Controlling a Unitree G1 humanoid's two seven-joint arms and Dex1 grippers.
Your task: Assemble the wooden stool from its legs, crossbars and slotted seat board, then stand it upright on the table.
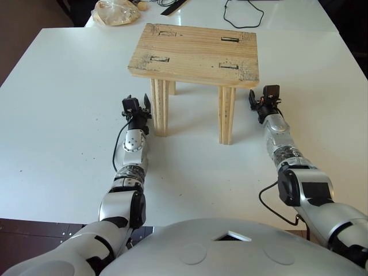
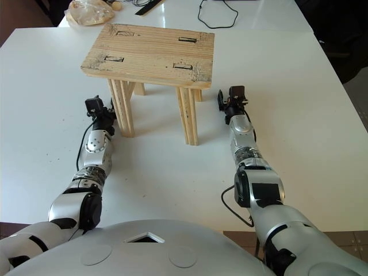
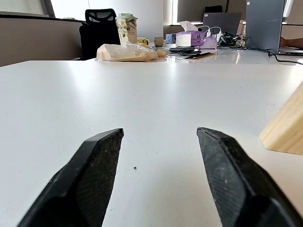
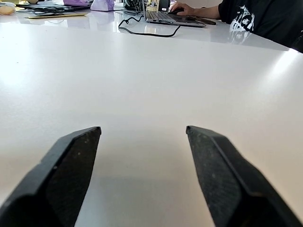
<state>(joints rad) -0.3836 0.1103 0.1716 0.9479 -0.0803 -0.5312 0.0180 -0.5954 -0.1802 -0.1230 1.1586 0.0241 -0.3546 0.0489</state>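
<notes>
**Stool** (image 1: 192, 54): assembled, upright on the desk (image 1: 63, 121), in the middle towards the far edge. The seat board (image 2: 150, 49) lies level on top, with pale wood in each of its four slots. The legs are vertical and all feet appear to be down. The two front legs (image 1: 160, 106) and (image 1: 226, 115) are in full sight, and the rear pair is mostly hidden behind them. Crossbars cannot be made out under the seat.

**Left end effector** (image 1: 138, 104): released, fingers (image 3: 97, 170) spread, holding nothing. It sits low over the desk, just beside the stool's front left leg (image 3: 286, 127) on the outer side. Contact with the leg cannot be confirmed.

**Right end effector** (image 1: 262, 96): released, fingers (image 4: 71, 165) apart, empty. It is low over bare desk, near the front right leg but clear of it.

**Other items**: bag (image 1: 117, 12) and black cable (image 1: 244, 14) on the far desk, well apart from the stool.

**Condition**: the task looks essentially finished.

**Hazards**:
- Left arm: a sideways swing while pulling away would strike the neighbouring leg. That could push the stool across the smooth desk or tip it.
- Joints: tightness cannot be judged. A knock could lever a loose leg out of its slot.
- Right arm: an inward drift could hit the other front leg or catch the seat's overhanging corner on the way up.
- Safest exit: draw each arm straight back or outward.
</notes>
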